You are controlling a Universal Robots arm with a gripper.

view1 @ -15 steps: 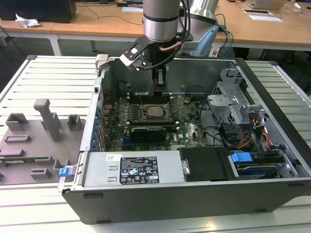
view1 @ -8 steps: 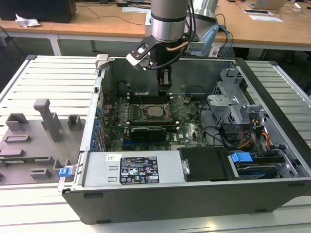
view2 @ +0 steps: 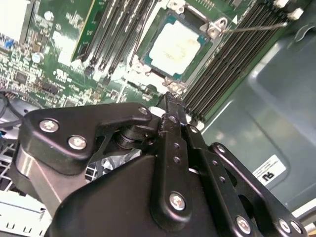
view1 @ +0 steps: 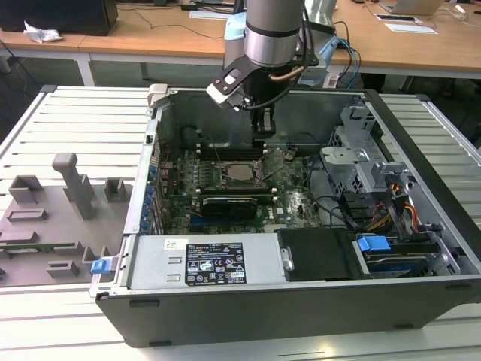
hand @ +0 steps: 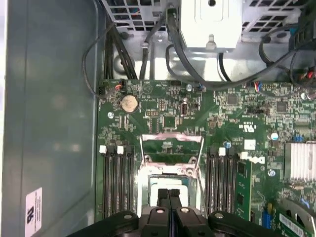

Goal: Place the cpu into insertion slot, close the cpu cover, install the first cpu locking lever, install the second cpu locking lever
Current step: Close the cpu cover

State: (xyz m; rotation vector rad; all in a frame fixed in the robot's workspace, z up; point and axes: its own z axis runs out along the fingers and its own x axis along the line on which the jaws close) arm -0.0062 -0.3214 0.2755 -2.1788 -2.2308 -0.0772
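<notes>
The cpu, a flat square chip with a dull silvery top, lies in the insertion slot on the green board; it also shows in the exterior view as the cpu. The cpu cover, a thin silvery frame with a window, stands swung back from the slot, also seen as the cpu cover. Thin wire locking levers stick up unlatched beside the socket. My gripper hangs just above the slot's edge, fingers shut together, holding nothing.
Long black memory slots flank the socket on both sides. A black card lies in front of the socket and a power supply beyond that. A drive cage and cables crowd the case's side. A grey fixture plate lies outside.
</notes>
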